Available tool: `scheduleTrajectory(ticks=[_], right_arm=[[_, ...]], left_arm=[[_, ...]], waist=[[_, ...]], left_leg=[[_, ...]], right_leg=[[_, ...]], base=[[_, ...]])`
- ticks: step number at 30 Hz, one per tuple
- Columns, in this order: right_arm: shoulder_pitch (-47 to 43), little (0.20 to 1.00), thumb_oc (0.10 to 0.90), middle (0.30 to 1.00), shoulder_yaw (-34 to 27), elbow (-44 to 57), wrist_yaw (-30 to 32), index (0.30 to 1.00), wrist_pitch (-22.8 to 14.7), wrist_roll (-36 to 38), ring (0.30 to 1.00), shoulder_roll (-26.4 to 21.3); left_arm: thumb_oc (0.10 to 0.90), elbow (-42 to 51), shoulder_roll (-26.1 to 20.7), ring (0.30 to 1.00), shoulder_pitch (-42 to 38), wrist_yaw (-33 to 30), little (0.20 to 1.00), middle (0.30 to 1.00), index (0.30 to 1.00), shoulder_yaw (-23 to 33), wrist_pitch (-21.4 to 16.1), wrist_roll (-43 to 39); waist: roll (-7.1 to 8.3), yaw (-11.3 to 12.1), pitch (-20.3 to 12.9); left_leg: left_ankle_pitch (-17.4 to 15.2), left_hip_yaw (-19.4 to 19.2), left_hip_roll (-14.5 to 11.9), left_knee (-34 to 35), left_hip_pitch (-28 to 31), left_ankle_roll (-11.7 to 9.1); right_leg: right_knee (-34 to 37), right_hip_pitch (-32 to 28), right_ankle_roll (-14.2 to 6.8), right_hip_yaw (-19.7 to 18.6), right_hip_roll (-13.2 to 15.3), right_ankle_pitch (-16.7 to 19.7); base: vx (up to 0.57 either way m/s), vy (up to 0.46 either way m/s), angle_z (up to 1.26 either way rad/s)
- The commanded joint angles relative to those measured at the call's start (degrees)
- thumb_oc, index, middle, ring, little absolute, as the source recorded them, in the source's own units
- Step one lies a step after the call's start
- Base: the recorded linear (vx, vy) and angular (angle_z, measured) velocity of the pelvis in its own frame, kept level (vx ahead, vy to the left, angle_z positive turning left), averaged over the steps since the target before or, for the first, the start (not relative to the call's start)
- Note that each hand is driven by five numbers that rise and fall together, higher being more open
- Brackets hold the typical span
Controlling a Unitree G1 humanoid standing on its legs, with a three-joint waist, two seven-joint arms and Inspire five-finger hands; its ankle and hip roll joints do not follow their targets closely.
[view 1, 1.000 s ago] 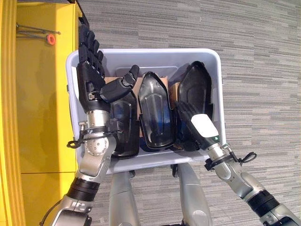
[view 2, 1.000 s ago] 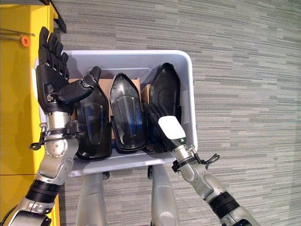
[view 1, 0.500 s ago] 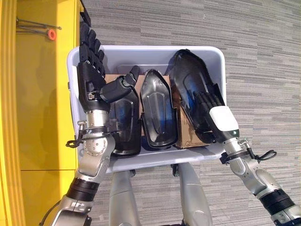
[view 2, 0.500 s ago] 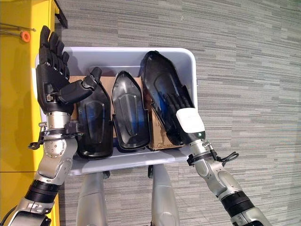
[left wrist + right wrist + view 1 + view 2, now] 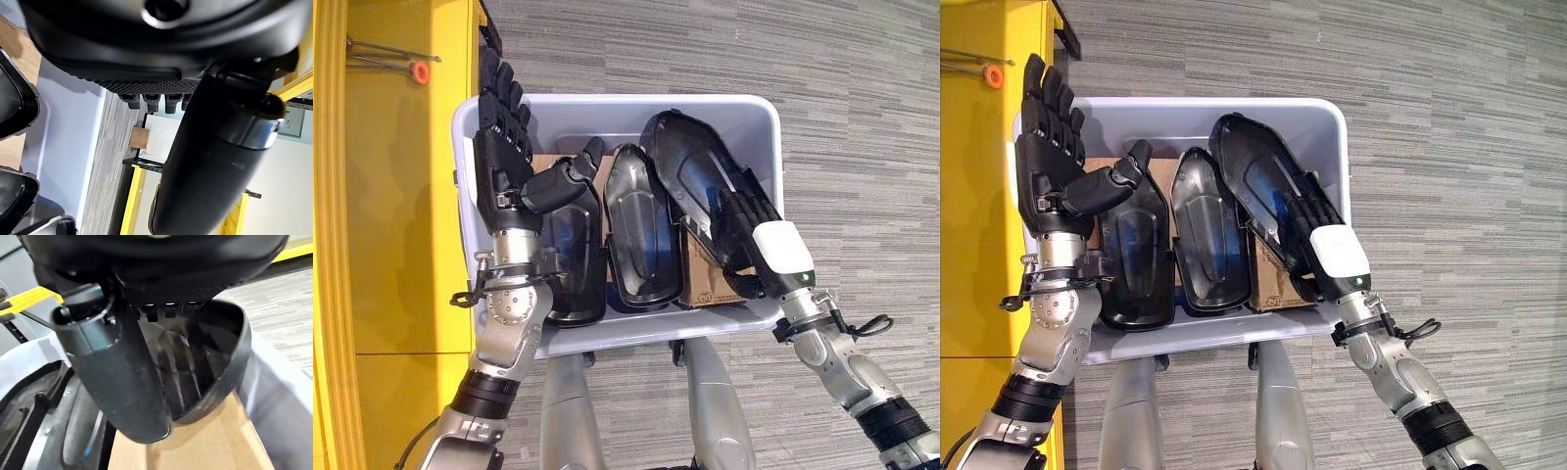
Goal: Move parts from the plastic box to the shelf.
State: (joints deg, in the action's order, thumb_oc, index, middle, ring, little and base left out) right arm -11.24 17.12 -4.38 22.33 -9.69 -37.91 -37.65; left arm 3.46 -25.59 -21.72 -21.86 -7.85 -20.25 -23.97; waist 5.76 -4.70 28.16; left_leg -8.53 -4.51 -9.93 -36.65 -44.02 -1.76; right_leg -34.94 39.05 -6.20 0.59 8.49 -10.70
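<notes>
A pale grey plastic box (image 5: 607,106) holds black moulded shell parts lying hollow side up. My right hand (image 5: 747,227) is shut on the rightmost black part (image 5: 690,171): fingers lie in its hollow (image 5: 215,352) and the thumb (image 5: 122,377) is on the other side. That part is lifted and leans left, its tip over the middle part (image 5: 641,230). A third part (image 5: 573,259) lies at the box's left. My left hand (image 5: 504,162) is open and raised over the box's left rim, thumb (image 5: 215,161) out, holding nothing.
The yellow shelf (image 5: 401,196) runs along the left side, touching the box. On it lie thin metal rods and an orange ring (image 5: 420,71). Brown cardboard (image 5: 710,286) stands in the box under the lifted part. Grey striped carpet (image 5: 862,117) surrounds the box.
My right hand took hold of the rightmost part, raised it out of its slot and swung its top to the left. The left hand has stayed where it was.
</notes>
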Motion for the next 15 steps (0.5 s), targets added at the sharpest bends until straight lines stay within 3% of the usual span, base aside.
scheduleTrajectory(ticks=[1,15], right_arm=[[1.3,1.000,0.900,1.000,-3.8,7.3,1.4,1.000,-3.7,4.9,1.000,-2.9],[3.2,1.000,0.900,1.000,-5.8,23.5,-2.0,1.000,-9.1,13.9,1.000,-5.0]], left_arm=[[0.900,6.8,1.6,1.000,-1.8,1.3,1.000,1.000,1.000,0.0,-6.5,3.0],[0.900,8.0,0.8,1.000,-0.8,0.0,1.000,1.000,1.000,0.9,-6.2,4.3]], waist=[[-1.89,-0.4,-5.8],[-1.17,-0.8,-5.6]], left_leg=[[-3.7,3.3,-3.6,-2.1,0.6,-1.6],[-3.5,2.9,-3.6,-1.7,1.3,-1.8]], right_leg=[[2.1,-3.6,-0.6,1.4,2.6,3.2],[2.4,-4.3,-0.6,1.3,2.4,3.5]], base=[[0.00,0.000,0.00],[0.00,0.000,0.00]])
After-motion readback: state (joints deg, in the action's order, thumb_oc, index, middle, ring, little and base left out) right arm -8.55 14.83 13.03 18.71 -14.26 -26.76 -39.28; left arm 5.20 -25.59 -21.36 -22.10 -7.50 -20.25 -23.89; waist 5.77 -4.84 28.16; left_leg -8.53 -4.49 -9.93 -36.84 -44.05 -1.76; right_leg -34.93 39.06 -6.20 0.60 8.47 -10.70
